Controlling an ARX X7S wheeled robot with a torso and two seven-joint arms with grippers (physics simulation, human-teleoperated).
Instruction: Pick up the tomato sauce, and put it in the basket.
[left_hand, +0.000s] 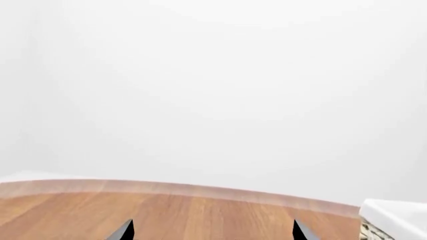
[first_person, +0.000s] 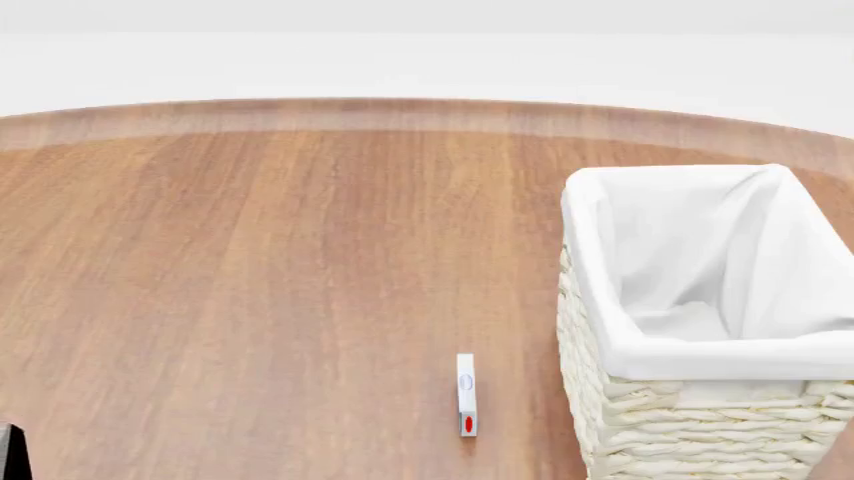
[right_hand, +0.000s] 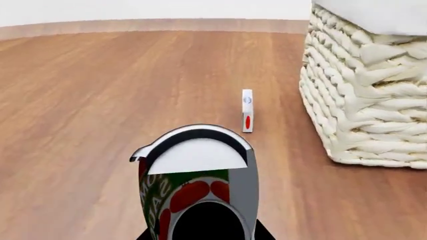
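One can of tomato sauce sits gripped in the right hand, raised off the bench for the basket; the left hand gapes empty.

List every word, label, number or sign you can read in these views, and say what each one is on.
No text can be read with certainty.
tomato sauce: red and green label with pale lettering, cut off and distorted; unreadable.
small white upright card: a red mark and a faint grey mark, too small to read.
basket: no text.
table: no text.
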